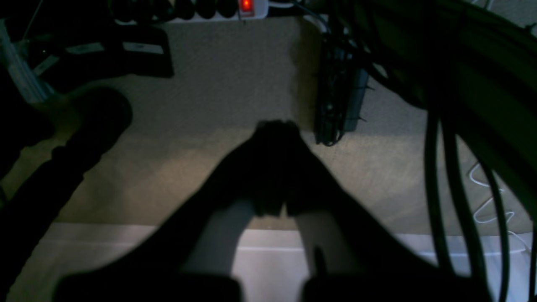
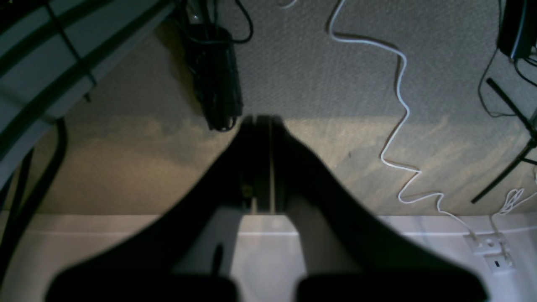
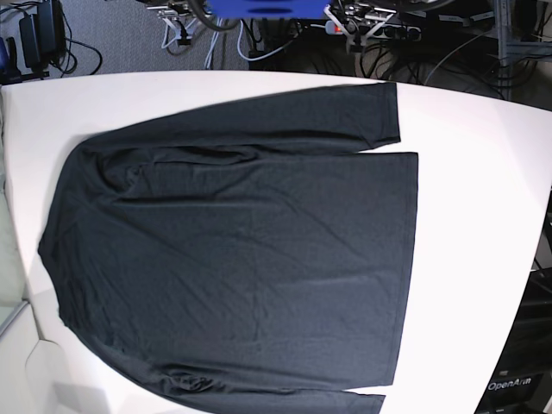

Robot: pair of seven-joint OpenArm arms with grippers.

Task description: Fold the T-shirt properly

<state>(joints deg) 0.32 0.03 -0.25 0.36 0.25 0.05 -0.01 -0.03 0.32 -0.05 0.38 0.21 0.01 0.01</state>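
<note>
The black T-shirt [image 3: 241, 259] lies spread flat on the white table [image 3: 483, 224] in the base view, collar end to the left, hem to the right, one long sleeve along the far edge and the other at the near edge. Neither arm shows in the base view. In the left wrist view my left gripper [image 1: 277, 126] hangs over carpet beyond the table edge, jaws shut with nothing between them. My right gripper [image 2: 262, 119] in the right wrist view is likewise shut and empty, above the carpet.
A power strip with a red switch [image 1: 247, 6] and black cables [image 1: 461, 147] lie on the floor near the left gripper. A white cable [image 2: 398, 105] snakes over the carpet by the right gripper. Equipment and cords crowd the floor behind the table [image 3: 285, 17].
</note>
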